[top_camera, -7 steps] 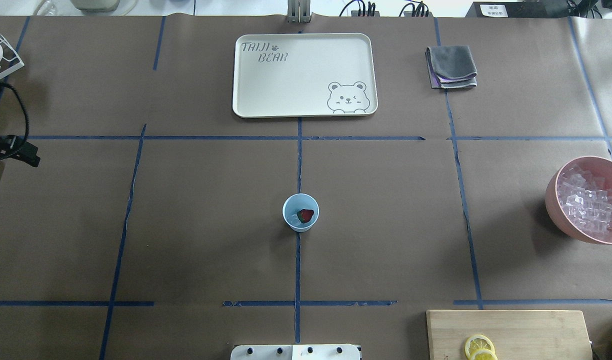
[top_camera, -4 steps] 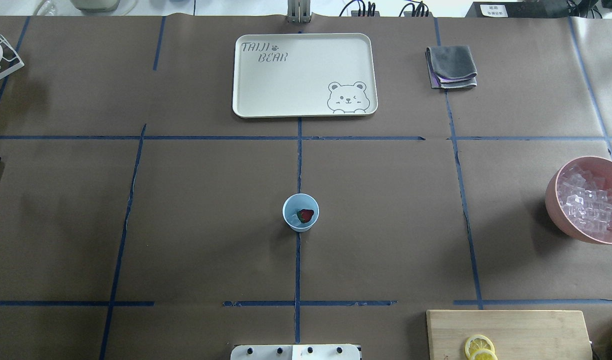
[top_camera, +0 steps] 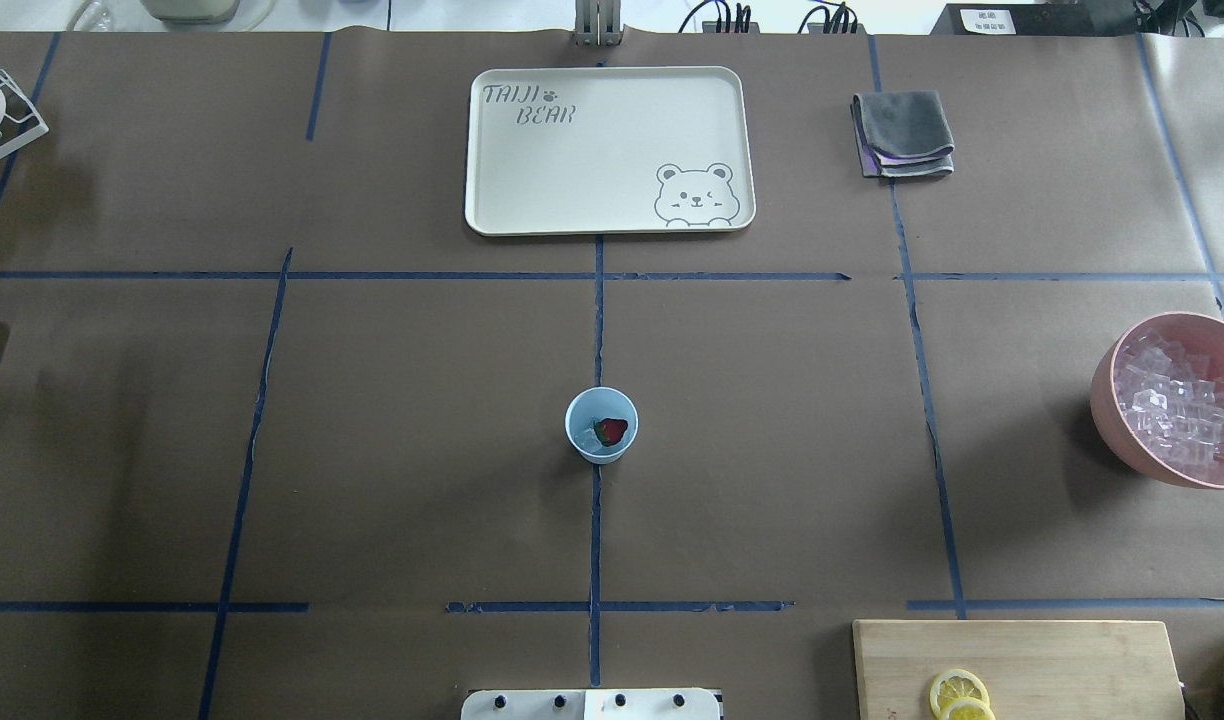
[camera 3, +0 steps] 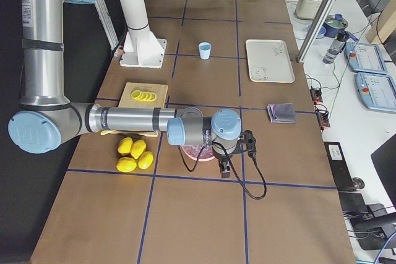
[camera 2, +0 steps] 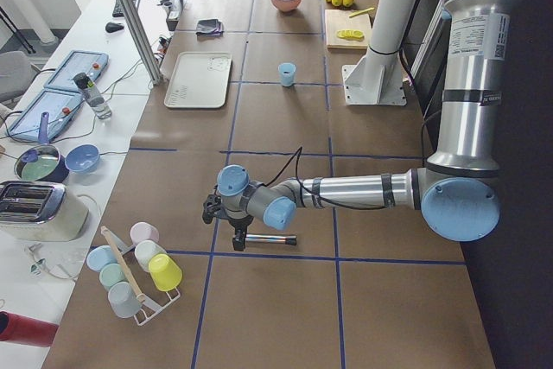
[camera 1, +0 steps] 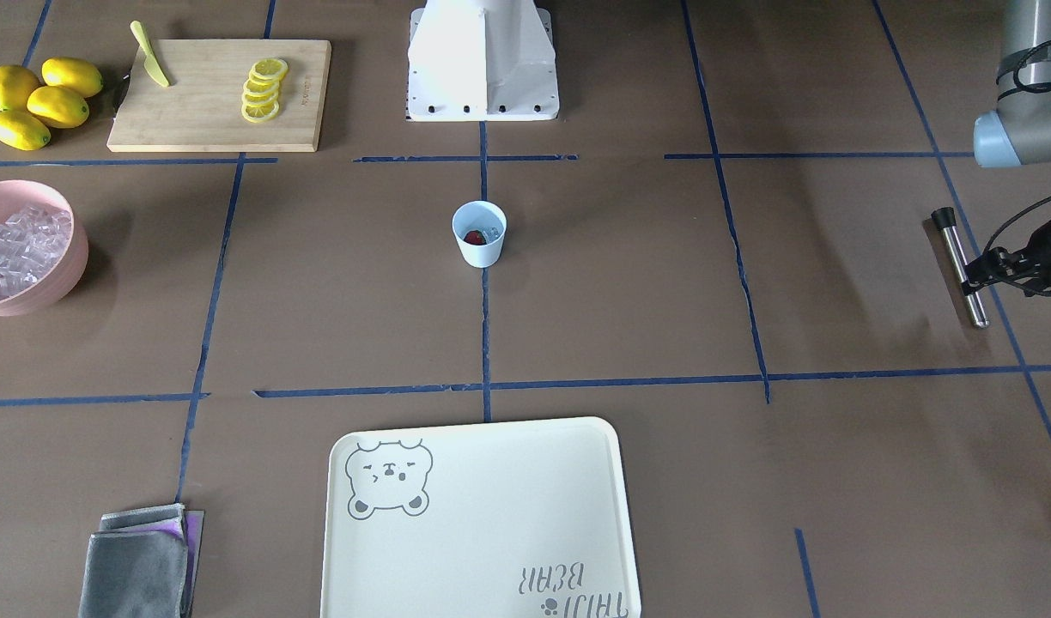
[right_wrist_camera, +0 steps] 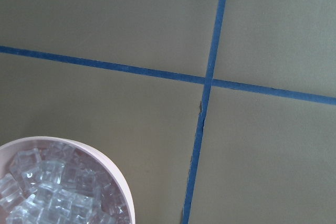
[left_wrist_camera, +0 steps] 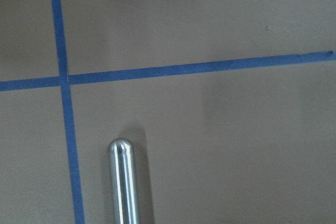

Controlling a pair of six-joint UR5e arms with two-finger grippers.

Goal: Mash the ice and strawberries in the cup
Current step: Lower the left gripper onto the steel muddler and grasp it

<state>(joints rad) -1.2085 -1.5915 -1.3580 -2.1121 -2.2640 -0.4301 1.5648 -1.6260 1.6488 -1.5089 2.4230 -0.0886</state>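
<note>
Taking clock hours from the cup, with twelve pointing straight away from the robot: the pale-blue cup (top_camera: 601,447) stands upright near the middle of the worktop (top_camera: 392,420), right on the centre line of blue tape. Down inside it lies the dark-red strawberry piece (top_camera: 611,431), with the ice (top_camera: 588,430) against it on the nine o'clock side. Both arms are well apart from the cup.

Out at nine o'clock, at the worktop's left end, the left fingers (camera 1: 979,275) are at a metal rod (camera 1: 955,249). The rod is level along the brown paper, its black cap toward the robot. The fingers are nearer its rounded bare tip, which pokes into the left wrist view. From here I cannot tell whether they are clamped on the rod or not.

At three o'clock the right fingers (camera 3: 224,166) hang well above the worktop by the pink bowl (top_camera: 1107,400), which is heaped with more cubes (top_camera: 1172,410). Only the side camera catches them, so I cannot tell how wide they stand.

At twelve o'clock lies the cream bear tray (top_camera: 612,160), and between one and two o'clock a folded grey cloth (top_camera: 902,125). Toward four o'clock a wooden board (top_camera: 1072,660) carries lemon slices (top_camera: 959,692) and a yellow-green knife (camera 1: 150,66). Whole lemons (camera 1: 40,103) lie just past its right end.
</note>
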